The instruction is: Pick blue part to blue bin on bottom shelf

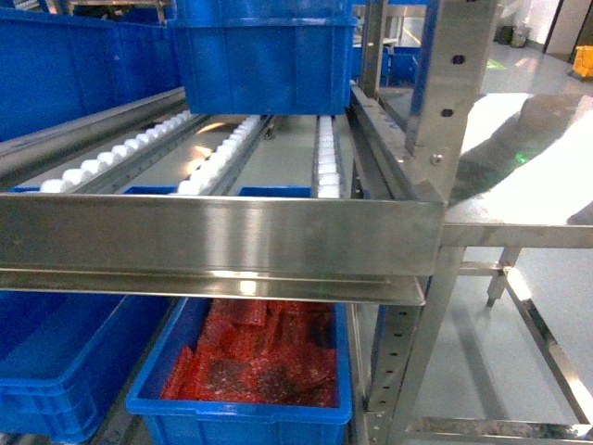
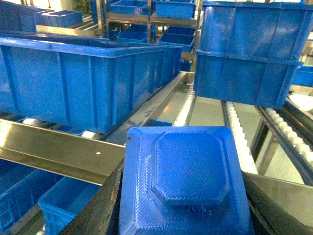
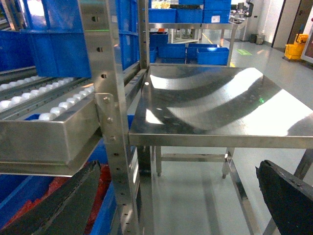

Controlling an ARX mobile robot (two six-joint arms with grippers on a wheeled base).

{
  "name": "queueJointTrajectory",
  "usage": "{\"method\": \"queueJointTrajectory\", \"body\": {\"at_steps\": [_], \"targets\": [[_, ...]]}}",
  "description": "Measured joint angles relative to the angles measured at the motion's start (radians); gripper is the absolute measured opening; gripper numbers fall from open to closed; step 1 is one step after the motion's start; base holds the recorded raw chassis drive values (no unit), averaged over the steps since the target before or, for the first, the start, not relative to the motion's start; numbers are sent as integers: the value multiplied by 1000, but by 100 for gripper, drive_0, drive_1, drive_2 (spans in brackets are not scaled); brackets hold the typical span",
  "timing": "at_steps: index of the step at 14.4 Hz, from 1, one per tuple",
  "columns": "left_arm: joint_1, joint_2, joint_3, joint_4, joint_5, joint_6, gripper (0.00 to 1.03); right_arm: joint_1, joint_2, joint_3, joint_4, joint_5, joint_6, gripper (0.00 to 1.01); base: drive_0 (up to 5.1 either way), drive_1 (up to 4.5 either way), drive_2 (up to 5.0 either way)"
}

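Observation:
The blue part [image 2: 186,171], a dark-blue blocky piece with a raised octagonal top, fills the lower middle of the left wrist view. My left gripper [image 2: 188,215] is shut on it, with a black finger [image 2: 102,208] pressed against each side. It hangs in front of the rack's steel rail [image 2: 54,152]. Below that rail lies the blue bin [image 1: 56,362], its smooth inside bare; in the left wrist view the blue bin [image 2: 63,208] shows at lower left. The bottom shelf itself is hidden under the bins. My right gripper [image 3: 171,205] is open and holds nothing. Neither gripper shows in the head view.
Beside the blue bin stands an alike crate heaped with red packets [image 1: 255,366]. Above them run white roller tracks [image 1: 324,158] carrying more blue crates [image 1: 264,56]. A steel post [image 3: 110,122] and a steel table [image 3: 220,107] stand to the right.

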Motion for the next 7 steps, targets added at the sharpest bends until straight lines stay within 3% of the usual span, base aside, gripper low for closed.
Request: {"method": "queueJointTrajectory", "body": {"at_steps": [7], "targets": [[0,0,0,-1,0,0,43,0,0,0,-2,0,0,98,-507,239,239]]}}
